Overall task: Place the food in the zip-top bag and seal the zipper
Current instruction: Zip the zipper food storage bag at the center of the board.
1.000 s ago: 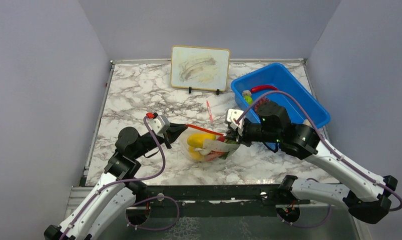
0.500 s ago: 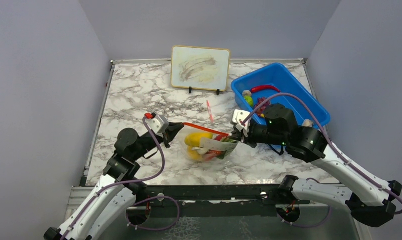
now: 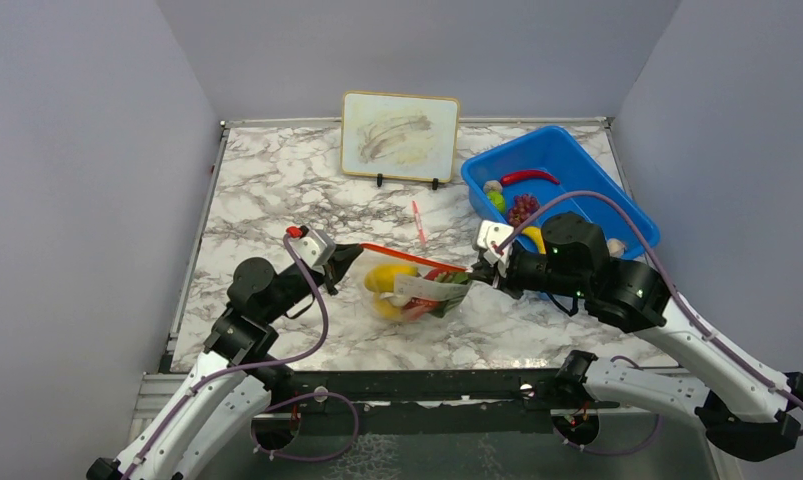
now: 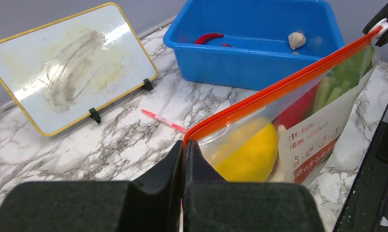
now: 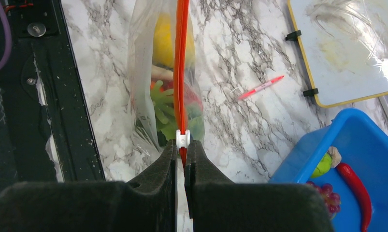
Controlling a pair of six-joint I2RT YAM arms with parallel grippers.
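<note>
Left wrist view: left pincer [image 4: 183, 146] covers zipper [image 4: 279, 75] end; label [image 4: 313, 139] hides food [image 4: 245, 158] partly.

The only readable print sits on the zip-top bag [image 4: 245, 140]. A white label panel [image 4: 315, 140] on its clear side carries the red capital words "DATE" and, on the line below it, "CONTENT". Small red characters beside and beneath these words are too fine to read. A red band [image 4: 313, 162] along the panel's lower edge holds tiny pale characters, also unreadable. From the top camera the same panel is only a white patch. The whiteboard [image 4: 66, 67] bears only grey and yellowish smears, with no legible letters.
</note>
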